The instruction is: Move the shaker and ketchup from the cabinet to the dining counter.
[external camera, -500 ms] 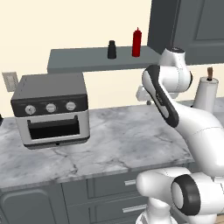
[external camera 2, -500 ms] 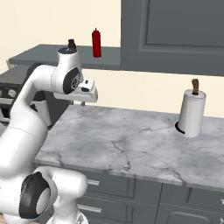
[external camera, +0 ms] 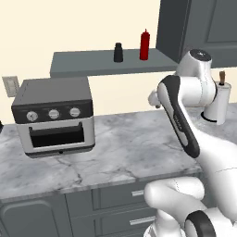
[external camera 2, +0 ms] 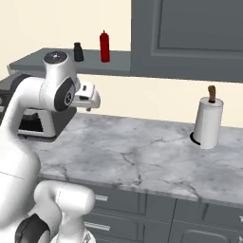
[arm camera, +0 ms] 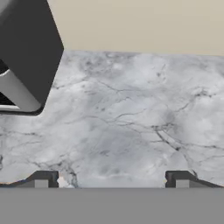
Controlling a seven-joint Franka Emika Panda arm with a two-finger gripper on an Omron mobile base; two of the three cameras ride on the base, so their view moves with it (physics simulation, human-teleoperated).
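Observation:
The small black shaker [external camera: 118, 52] [external camera 2: 78, 51] and the red ketchup [external camera: 145, 45] [external camera 2: 105, 46] stand upright side by side on the cabinet [external camera: 88, 63] [external camera 2: 118, 64] shelf, the ketchup nearer the closed door. My gripper [external camera 2: 92, 103] [external camera: 153, 98] [arm camera: 111, 179] hangs well below the shelf and a little to the right of the bottles, over the marble worktop. Its fingertips [arm camera: 43, 178] stand wide apart, open, with nothing between them. The dining counter is out of view.
A toaster oven [external camera: 55, 115] [external camera 2: 28, 121] [arm camera: 24, 52] sits at the left of the marble worktop [external camera: 129, 148] [external camera 2: 142, 152]. A white paper-towel roll [external camera: 218, 102] [external camera 2: 208, 123] on a brown post stands at the right. Drawer fronts run below.
The arm has drawn back toward its base, and the hand has moved back with it. Shaker and ketchup have not moved.

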